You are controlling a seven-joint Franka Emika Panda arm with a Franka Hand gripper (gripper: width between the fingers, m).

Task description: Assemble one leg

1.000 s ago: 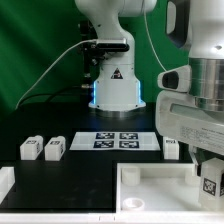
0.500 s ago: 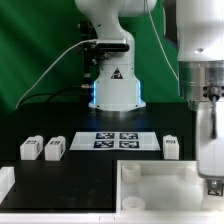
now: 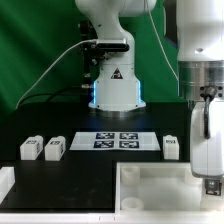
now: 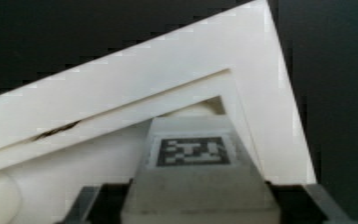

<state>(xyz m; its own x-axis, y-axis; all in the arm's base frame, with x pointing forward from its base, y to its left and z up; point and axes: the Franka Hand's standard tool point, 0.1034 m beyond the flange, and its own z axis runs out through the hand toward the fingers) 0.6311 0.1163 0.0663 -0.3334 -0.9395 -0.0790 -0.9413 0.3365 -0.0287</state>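
My gripper (image 3: 212, 188) hangs low at the exterior view's right, over the right end of the large white tray-shaped piece (image 3: 158, 171). It is shut on one leg (image 4: 197, 160), a white block with a square tag facing the wrist camera. In the wrist view the gripper (image 4: 197, 208) holds the leg between its dark fingers (image 4: 101, 205), inside a corner of the tray-shaped piece (image 4: 158, 80). In the exterior view the hand hides most of the held leg. Three more legs lie on the black table: two at the left (image 3: 30, 149) (image 3: 54, 148) and one at the right (image 3: 171, 147).
The marker board (image 3: 115, 140) lies flat in front of the robot base (image 3: 114, 88). Another white part (image 3: 5, 182) sits at the exterior view's left edge. A green backdrop stands behind.
The hand has turned and moved down with the leg toward the tray-shaped piece's right end. In the last half second it has barely moved.
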